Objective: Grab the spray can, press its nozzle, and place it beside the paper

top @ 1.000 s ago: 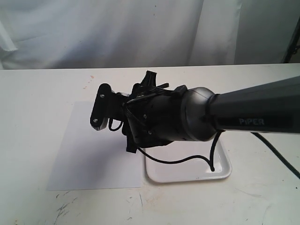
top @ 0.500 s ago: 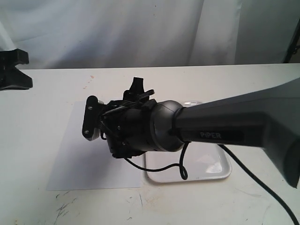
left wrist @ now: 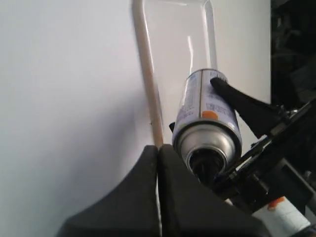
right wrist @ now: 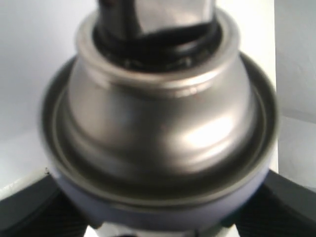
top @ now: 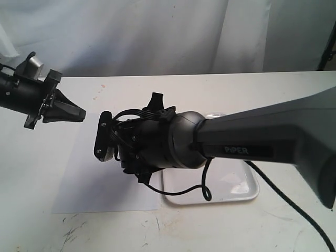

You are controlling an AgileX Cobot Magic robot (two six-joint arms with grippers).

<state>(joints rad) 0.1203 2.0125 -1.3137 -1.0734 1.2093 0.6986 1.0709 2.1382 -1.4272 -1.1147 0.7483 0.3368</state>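
Spray can (left wrist: 208, 111) between the right gripper's (top: 106, 140) clamped jaws, nozzle (left wrist: 205, 167) still a little way from the left gripper's (left wrist: 158, 150) closed tips

L gripper (top: 79, 112) closed, R gripper (left wrist: 193, 103) clamped

Right wrist view first: the spray can (right wrist: 158, 128) fills the frame, soft and blurred, its nozzle (right wrist: 158, 19) sliced off at the edge, and the right fingers (right wrist: 291, 202) are only dark corners. Over to the exterior view: the right arm (top: 252, 149) hides the can completely, covers much of the tray (top: 236, 191) and a strip of the paper (top: 89, 173). The left arm (top: 18, 94) runs off the picture's edge. In the left wrist view, the label print is too small to read.
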